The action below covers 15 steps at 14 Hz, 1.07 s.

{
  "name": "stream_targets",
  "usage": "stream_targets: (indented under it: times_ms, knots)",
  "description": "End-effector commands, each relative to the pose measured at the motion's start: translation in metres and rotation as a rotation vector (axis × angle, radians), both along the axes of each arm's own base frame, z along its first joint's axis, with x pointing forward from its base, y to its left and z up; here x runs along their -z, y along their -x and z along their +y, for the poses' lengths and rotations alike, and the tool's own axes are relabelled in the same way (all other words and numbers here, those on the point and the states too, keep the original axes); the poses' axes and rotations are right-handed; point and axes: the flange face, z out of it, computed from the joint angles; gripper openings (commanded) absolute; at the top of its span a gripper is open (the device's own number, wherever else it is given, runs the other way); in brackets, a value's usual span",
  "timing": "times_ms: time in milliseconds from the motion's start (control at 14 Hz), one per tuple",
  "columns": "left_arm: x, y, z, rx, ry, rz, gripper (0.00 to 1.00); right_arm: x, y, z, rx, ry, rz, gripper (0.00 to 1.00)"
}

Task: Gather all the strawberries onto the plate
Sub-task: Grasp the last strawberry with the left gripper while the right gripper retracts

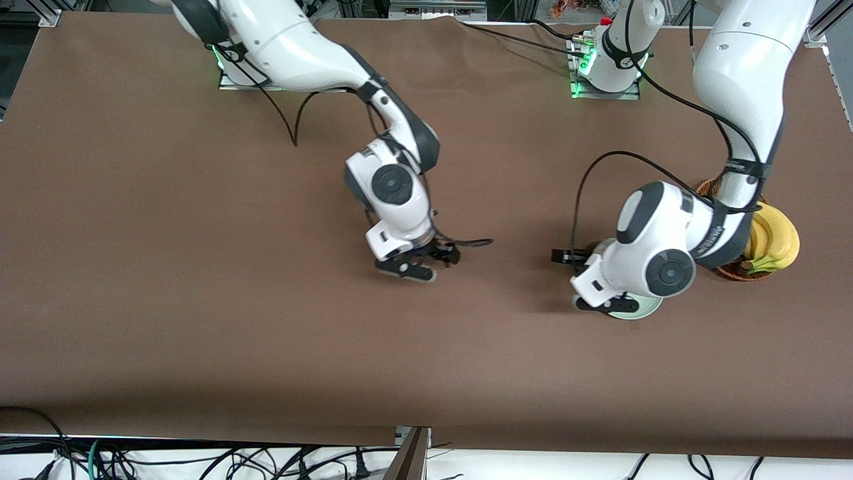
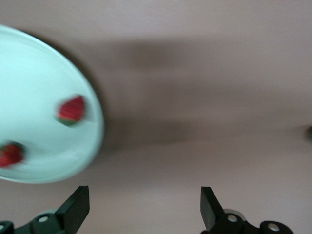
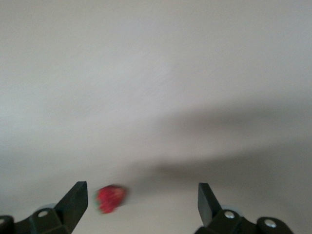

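Note:
The pale mint plate (image 1: 641, 309) is mostly hidden under the left arm; the left wrist view shows its rim (image 2: 92, 141). Two strawberries lie in it, one (image 2: 71, 110) near the rim and one (image 2: 9, 154) deeper in. My left gripper (image 1: 568, 257) (image 2: 144, 205) is open and empty, well above bare table beside the plate. The third strawberry (image 3: 111, 199) lies on the table below my right gripper (image 1: 440, 257) (image 3: 141, 202), toward one finger's side. That gripper is open over the table's middle. All the strawberries are hidden in the front view.
A brown wicker basket (image 1: 732, 272) with yellow bananas (image 1: 773, 241) stands beside the plate, toward the left arm's end of the table. A black cable (image 1: 474, 243) trails from the right wrist. The table (image 1: 200, 267) is covered in brown cloth.

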Motion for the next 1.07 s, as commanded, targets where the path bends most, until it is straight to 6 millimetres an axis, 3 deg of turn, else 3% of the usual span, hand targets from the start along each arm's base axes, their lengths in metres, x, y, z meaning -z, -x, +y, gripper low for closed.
stream_targets:
  times_ms: [0, 286, 571, 714, 857, 1000]
  knots:
    - [0.0, 0.008, -0.047, -0.147, 0.016, -0.028, 1.0, -0.064, -0.036, -0.088, -0.142, 0.026, 0.071, 1.0]
    - [0.029, 0.026, -0.131, -0.337, 0.003, -0.09, 1.0, -0.116, -0.064, -0.207, -0.274, 0.06, 0.147, 1.0]
    - [0.071, 0.04, -0.173, -0.438, 0.01, -0.117, 1.0, -0.168, -0.071, -0.309, -0.329, 0.087, 0.175, 1.0]
    - [0.084, 0.044, -0.187, -0.473, 0.03, -0.134, 0.99, -0.204, -0.065, -0.348, -0.307, 0.082, 0.166, 1.0]
    - [0.097, 0.048, -0.194, -0.473, 0.029, -0.148, 0.89, -0.241, -0.04, -0.38, -0.262, 0.07, 0.148, 1.0]
    - [0.106, 0.055, -0.204, -0.449, 0.006, -0.179, 0.81, -0.269, -0.01, -0.391, -0.267, 0.067, 0.141, 1.0]
